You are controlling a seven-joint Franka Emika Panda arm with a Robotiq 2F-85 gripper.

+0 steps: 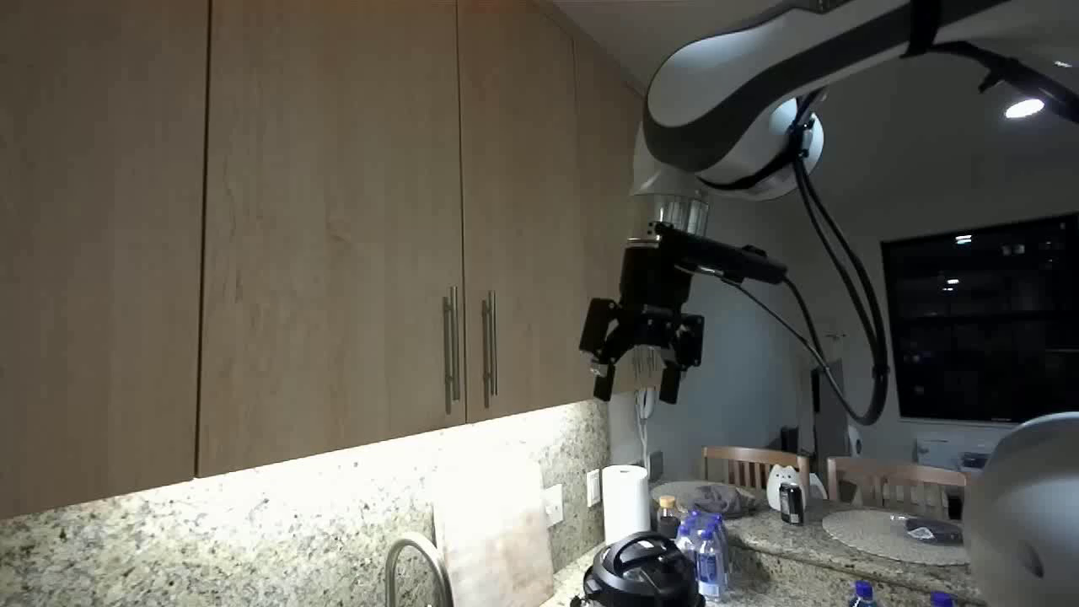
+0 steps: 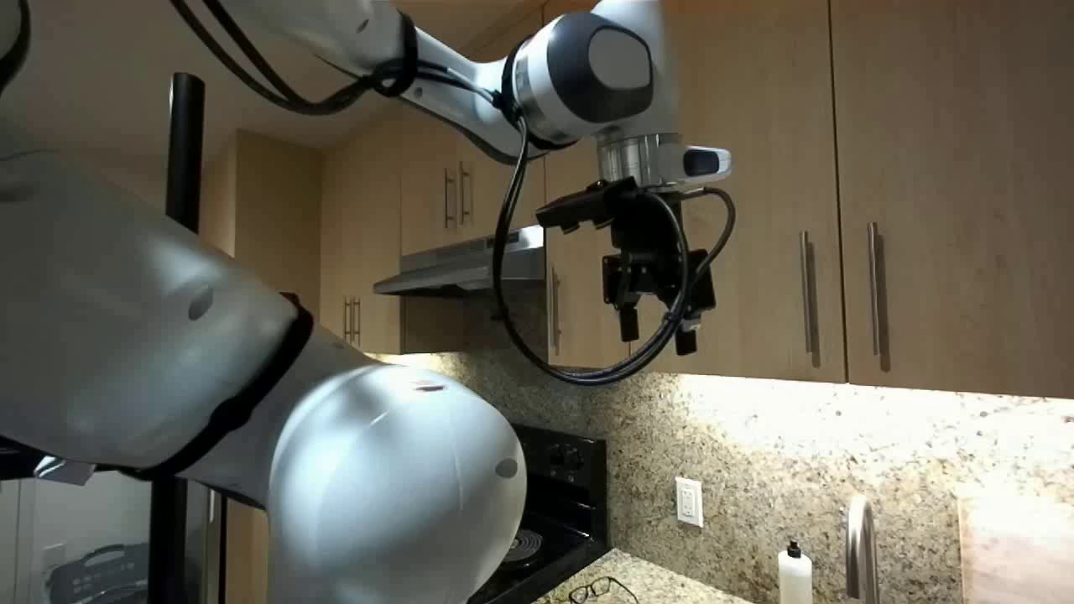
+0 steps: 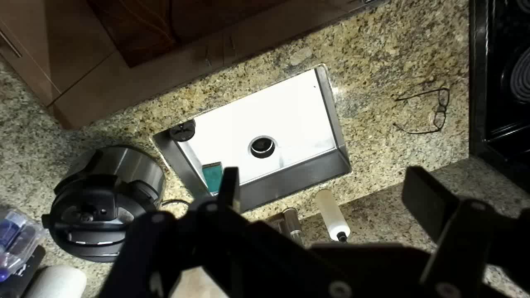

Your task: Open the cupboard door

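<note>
The cupboard door [image 1: 333, 211] is a wide light-oak wall cabinet door. It also shows in an exterior view [image 2: 755, 159], partly behind the arm. It looks shut, flush with its neighbours. Its slim silver bar handle [image 1: 455, 344] stands near its right edge and also shows in an exterior view [image 2: 807, 292]. My gripper [image 1: 636, 386] points down, open and empty, in front of the cabinets and apart from the handle. It hangs left of the handle in an exterior view [image 2: 658, 331]. In the wrist view [image 3: 323, 182] its fingers are wide apart above the counter; the door is out of view.
A matching door [image 1: 527, 253] with its handle near its left edge adjoins the cupboard door. A range hood [image 2: 470, 260] is along the cabinets. Below are a sink [image 3: 290, 180], a faucet [image 2: 860, 545], a soap bottle [image 3: 333, 215], a pressure cooker [image 3: 107, 203] and eyeglasses [image 3: 441, 109].
</note>
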